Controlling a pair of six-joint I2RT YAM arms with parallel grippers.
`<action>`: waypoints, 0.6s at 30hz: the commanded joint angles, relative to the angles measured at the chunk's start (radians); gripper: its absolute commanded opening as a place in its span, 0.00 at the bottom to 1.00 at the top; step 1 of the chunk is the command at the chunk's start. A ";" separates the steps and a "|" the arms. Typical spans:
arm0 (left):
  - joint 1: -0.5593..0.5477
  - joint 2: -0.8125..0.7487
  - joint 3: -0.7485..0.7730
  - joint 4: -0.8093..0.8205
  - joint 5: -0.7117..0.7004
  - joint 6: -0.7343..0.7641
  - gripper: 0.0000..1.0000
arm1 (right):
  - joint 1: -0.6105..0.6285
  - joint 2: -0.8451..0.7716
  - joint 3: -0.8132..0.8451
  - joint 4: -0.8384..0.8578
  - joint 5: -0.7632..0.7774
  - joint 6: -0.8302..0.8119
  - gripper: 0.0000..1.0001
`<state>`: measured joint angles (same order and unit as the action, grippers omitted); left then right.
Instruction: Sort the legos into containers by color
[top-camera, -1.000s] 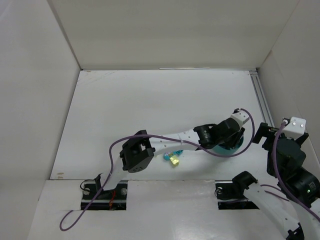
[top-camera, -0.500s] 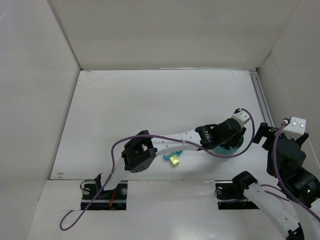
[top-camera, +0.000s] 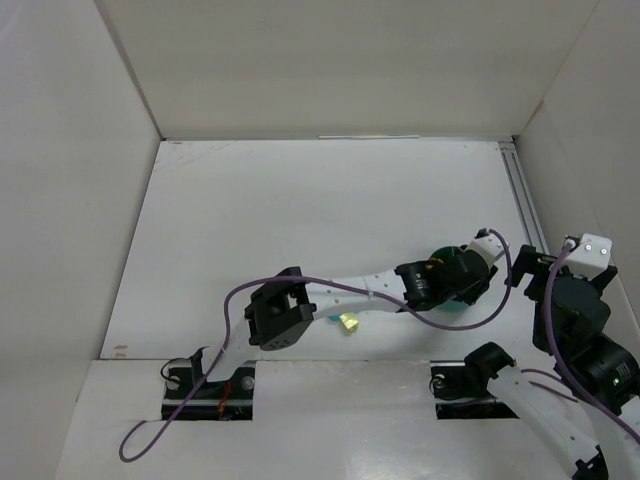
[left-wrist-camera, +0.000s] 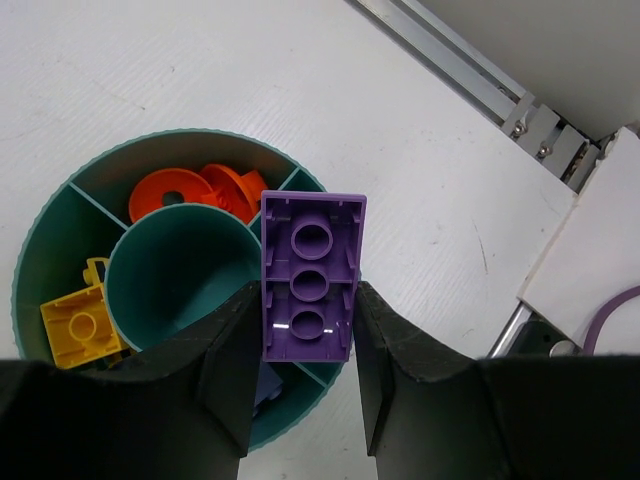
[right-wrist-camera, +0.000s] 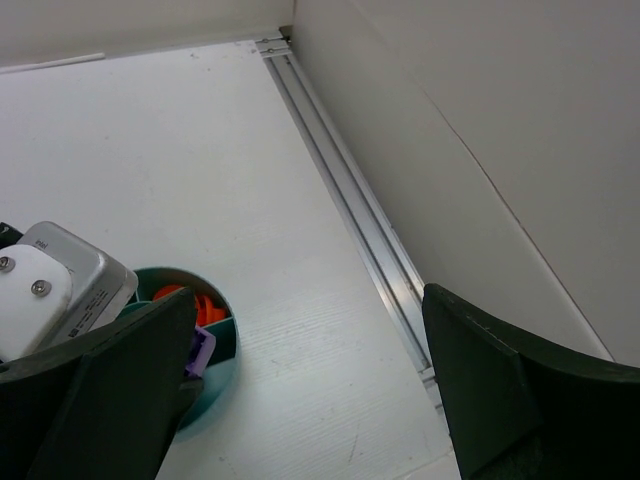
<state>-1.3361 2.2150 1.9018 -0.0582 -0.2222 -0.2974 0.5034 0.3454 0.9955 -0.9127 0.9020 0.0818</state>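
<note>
Brick (left-wrist-camera: 307, 275) in L tool (left-wrist-camera: 303, 310) over bowl (left-wrist-camera: 50, 250) rim; loose lego (top-camera: 347, 322) left.

Built of white links and black joints: left arm (top-camera: 345, 288) trailed by a looping purple cable (top-camera: 232, 300); matte black fingers (left-wrist-camera: 228, 370); two-screw white wrist box (right-wrist-camera: 60, 285) at one o'clock.

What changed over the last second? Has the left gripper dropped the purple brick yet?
The left arm shifted slightly right and toward the near edge, over the teal bowl. Nothing was released: the left gripper stays shut on the purple brick above the bowl. The yellow brick, the bowl and the open right gripper stayed put.
</note>
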 joint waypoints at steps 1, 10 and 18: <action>-0.021 -0.055 -0.024 0.029 -0.012 0.043 0.32 | -0.005 -0.008 -0.011 0.032 -0.014 -0.010 0.99; -0.021 -0.055 -0.024 0.020 -0.057 0.052 0.40 | -0.005 -0.036 -0.011 0.041 -0.023 -0.010 0.99; -0.021 -0.012 0.006 0.000 -0.120 0.018 0.52 | -0.005 -0.045 -0.011 0.041 -0.023 -0.019 0.99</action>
<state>-1.3525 2.2147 1.8908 -0.0486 -0.2970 -0.2718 0.5034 0.3050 0.9825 -0.9123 0.9009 0.0803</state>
